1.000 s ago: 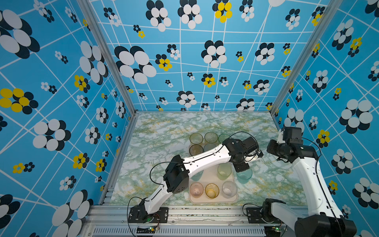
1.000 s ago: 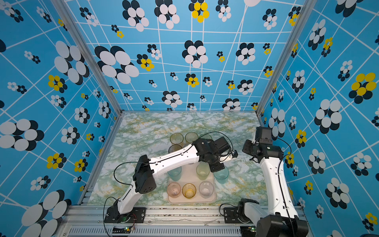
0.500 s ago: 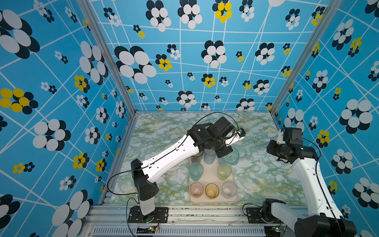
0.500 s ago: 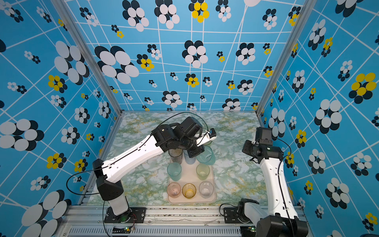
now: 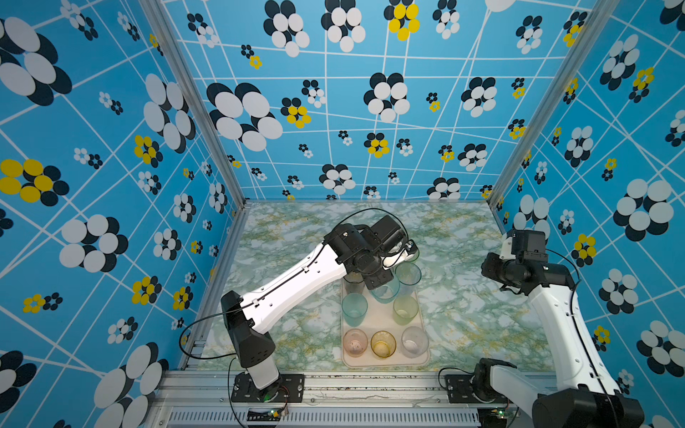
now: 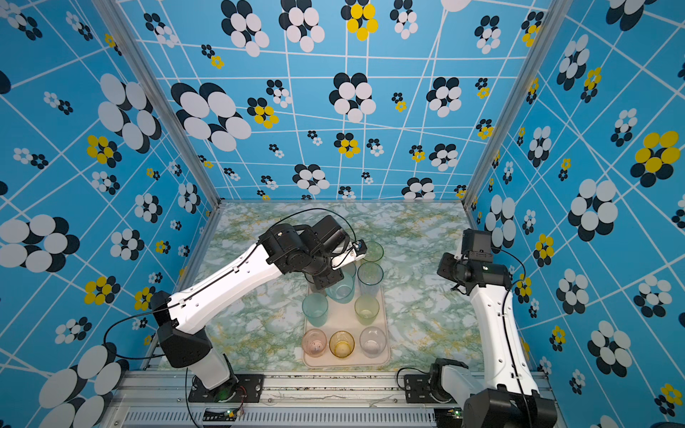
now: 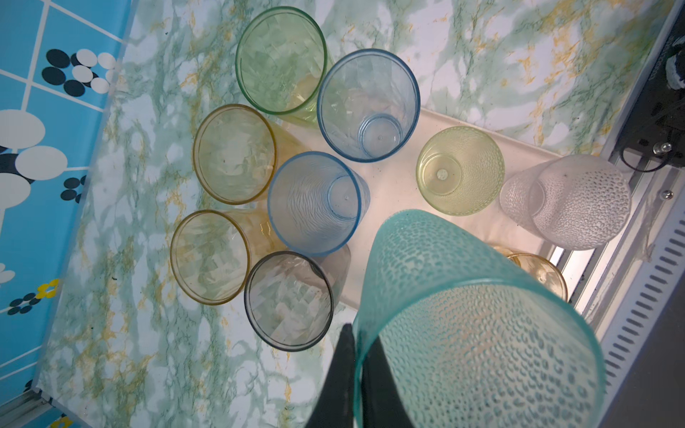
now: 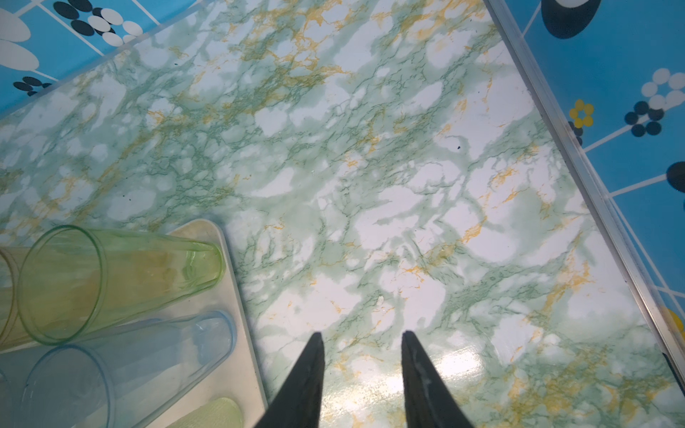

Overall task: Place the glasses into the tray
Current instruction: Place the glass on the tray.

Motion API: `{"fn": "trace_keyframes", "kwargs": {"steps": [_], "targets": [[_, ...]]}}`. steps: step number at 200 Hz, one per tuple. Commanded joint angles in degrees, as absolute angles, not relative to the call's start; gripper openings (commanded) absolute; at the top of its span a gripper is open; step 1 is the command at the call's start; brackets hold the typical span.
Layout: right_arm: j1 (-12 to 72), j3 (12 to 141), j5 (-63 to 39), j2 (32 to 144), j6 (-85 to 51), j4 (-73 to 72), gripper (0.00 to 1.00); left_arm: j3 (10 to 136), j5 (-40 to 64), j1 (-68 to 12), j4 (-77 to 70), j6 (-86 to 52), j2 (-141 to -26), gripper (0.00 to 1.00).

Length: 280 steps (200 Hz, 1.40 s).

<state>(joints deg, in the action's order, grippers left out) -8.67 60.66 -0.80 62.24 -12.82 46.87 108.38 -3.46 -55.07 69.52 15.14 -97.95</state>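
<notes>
My left claw (image 7: 357, 341) is clenched on the rim wall of a teal dimpled plastic tumbler (image 7: 463, 315), holding it over the middle of the flat cream-beige plastic tray (image 5: 385, 364). Whether its base touches down I cannot tell. Other glasses stand upright there: tall tumblers (image 7: 313, 203) crowd the far end, and short tumblers (image 5: 383, 344) in pink, amber and clear line the near rim. Right of the tray, my right claw (image 8: 361, 335) hangs released over the marbled counter (image 8: 407, 185).
</notes>
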Motion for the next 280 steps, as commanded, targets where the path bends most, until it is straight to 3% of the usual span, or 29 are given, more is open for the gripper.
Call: {"fn": "trace_keyframes", "kwargs": {"steps": [1,280], "targets": [[-9.1,60.1,-1.7,62.1,-12.4,46.4,0.37,107.9,-3.0,-54.8,72.5,16.2,-99.5,0.00],[-9.1,60.3,-2.0,62.1,-12.1,46.6,0.37,96.0,1.5,-53.4,61.3,16.0,-107.8,0.00]]}}
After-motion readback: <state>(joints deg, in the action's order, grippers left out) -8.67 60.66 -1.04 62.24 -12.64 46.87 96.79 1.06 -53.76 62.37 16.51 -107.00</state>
